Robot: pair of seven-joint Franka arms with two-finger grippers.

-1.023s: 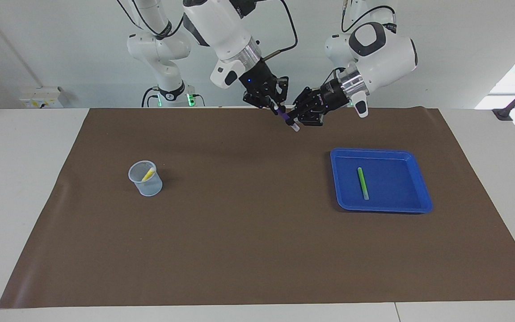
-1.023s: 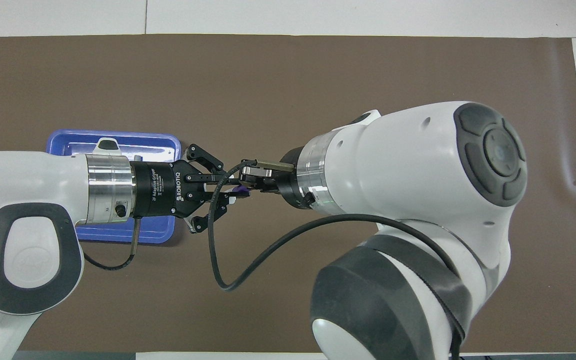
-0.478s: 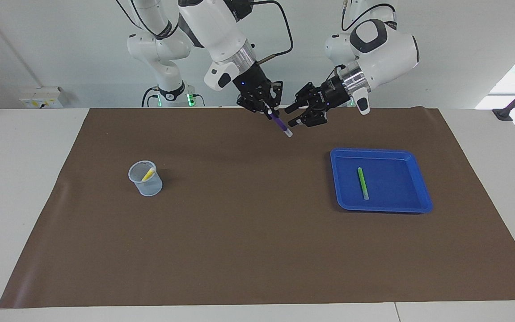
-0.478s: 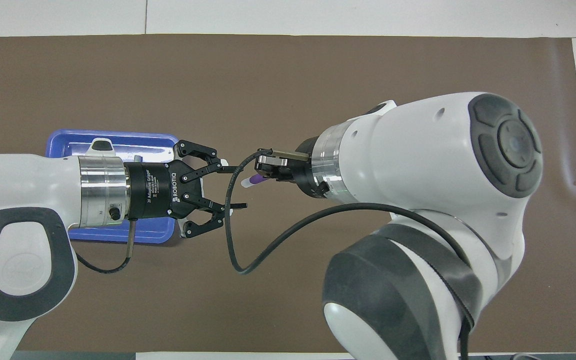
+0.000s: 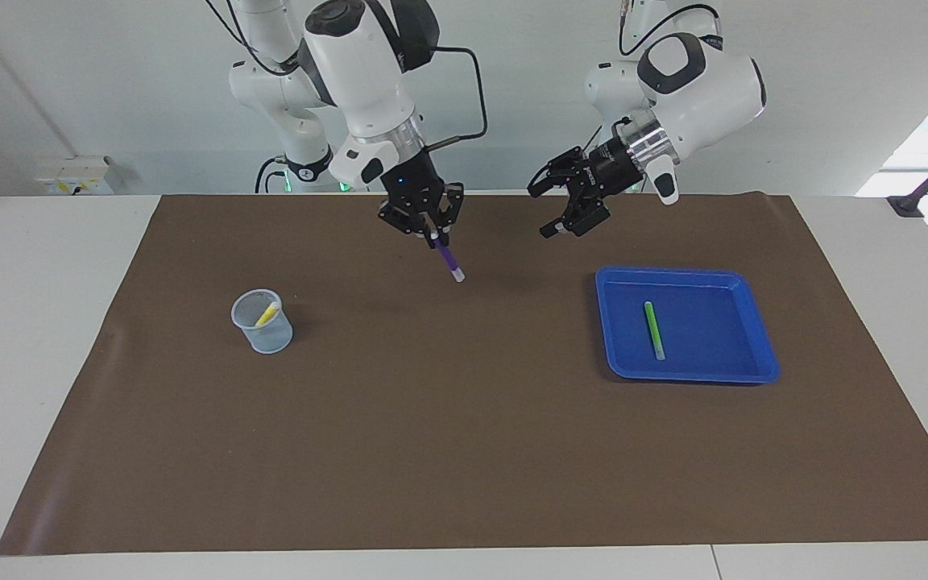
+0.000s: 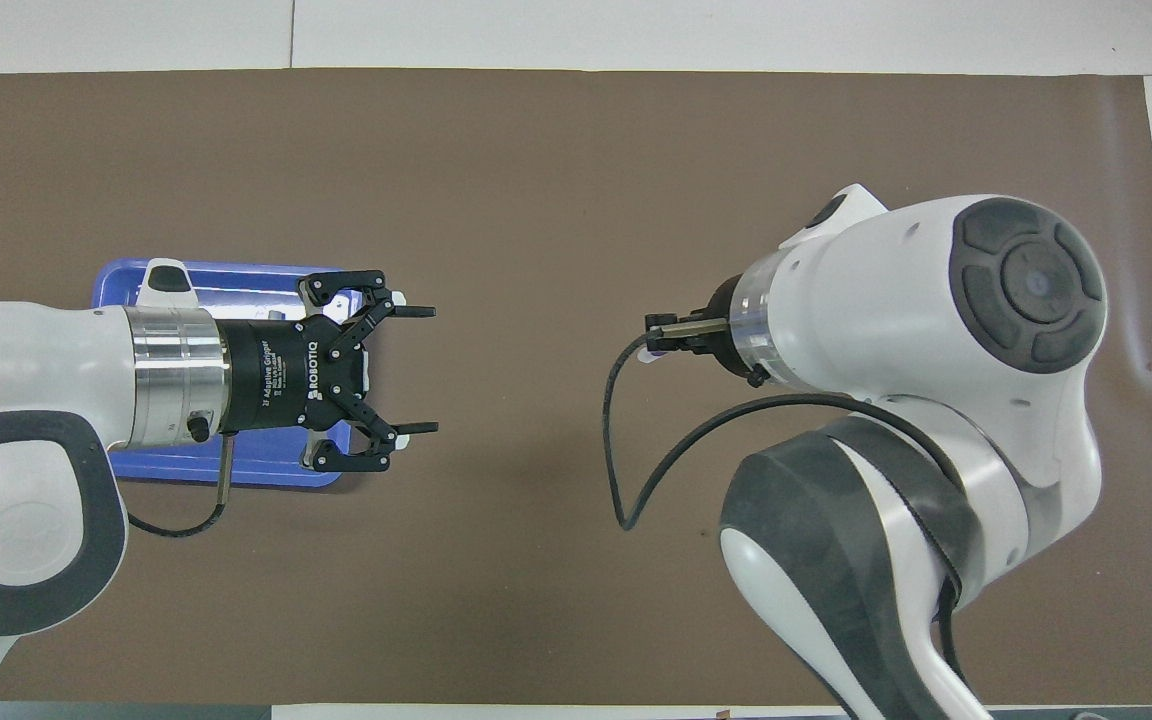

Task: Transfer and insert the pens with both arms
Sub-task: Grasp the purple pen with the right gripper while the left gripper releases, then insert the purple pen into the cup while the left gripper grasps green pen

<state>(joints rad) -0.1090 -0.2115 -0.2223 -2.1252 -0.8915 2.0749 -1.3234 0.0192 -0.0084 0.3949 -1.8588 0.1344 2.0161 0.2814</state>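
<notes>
My right gripper [image 5: 432,235] is shut on the top of the purple pen [image 5: 449,259], which hangs tilted with its pale end down over the brown mat [image 5: 448,419], between the cup and the tray. In the overhead view the right arm hides most of this pen. My left gripper [image 5: 544,209] is open and holds nothing, in the air beside the tray's edge [image 6: 423,370]. The green pen [image 5: 654,329] lies flat in the blue tray [image 5: 714,326]. The yellow pen [image 5: 268,314] leans inside the clear cup [image 5: 264,332].
The blue tray [image 6: 236,468] sits toward the left arm's end of the mat, the cup toward the right arm's end. The green-lit bases [image 5: 311,173] of my two white arms stand at the robots' edge of the table. A black cable [image 6: 626,470] loops from the right wrist.
The left gripper opened, let go of the purple pen and drew back toward the tray. The right gripper kept the pen and carried it lower and toward the cup's end.
</notes>
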